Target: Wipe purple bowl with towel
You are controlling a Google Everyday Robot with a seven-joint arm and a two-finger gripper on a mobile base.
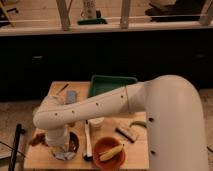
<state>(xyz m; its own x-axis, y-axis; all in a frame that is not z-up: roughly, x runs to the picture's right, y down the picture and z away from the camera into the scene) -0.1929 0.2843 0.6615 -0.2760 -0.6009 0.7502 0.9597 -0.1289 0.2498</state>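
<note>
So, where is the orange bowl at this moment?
In the camera view, the orange bowl sits at the front middle of the wooden table, in front of the white cup; the gripper is down at the dark bowl to its left.

No text, label, brand, number or sign is legible. Checked: white arm [100, 107], green tray [112, 85], items on the surface [142, 156], shelf in the background. Nothing reads. The tool [63, 149] is low at the front-left of the surface, down at the bowl [76, 144]; no markings on either.
</note>
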